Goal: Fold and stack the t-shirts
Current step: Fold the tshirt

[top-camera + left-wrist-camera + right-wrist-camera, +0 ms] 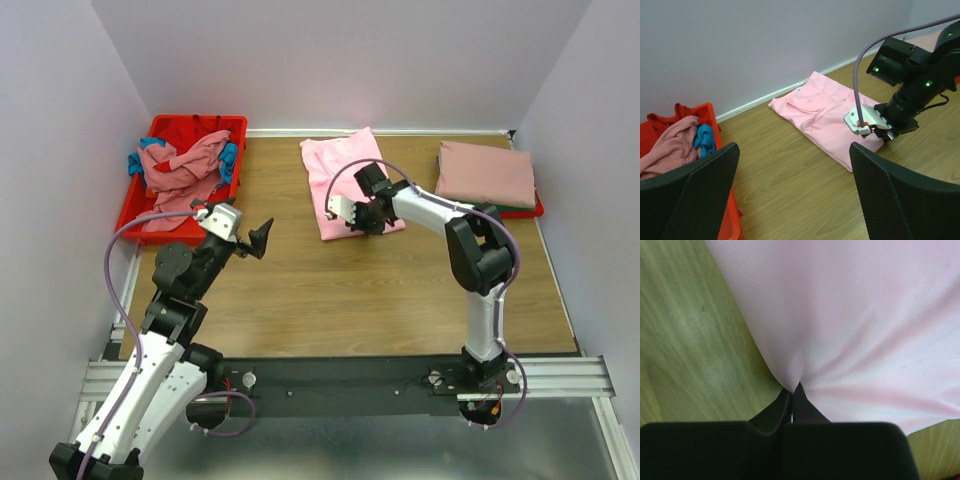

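Pink t-shirt (345, 175) edge pinched by right hand (791, 393); left hand (258, 240) spread, empty.

We find the light soft and even, falling from above: the counter (350, 290) shows only faint, blurred shadows beneath the arms and no glare. The overhead view is sharp, its walls tinted lilac. In the left wrist view the left jaws loom dark and slightly soft, while the pink t-shirt (815, 107) beyond is crisp. The right wrist view casts the wood greenish. There the cloth's weave is clear, and the right jaws are nearly featureless black.
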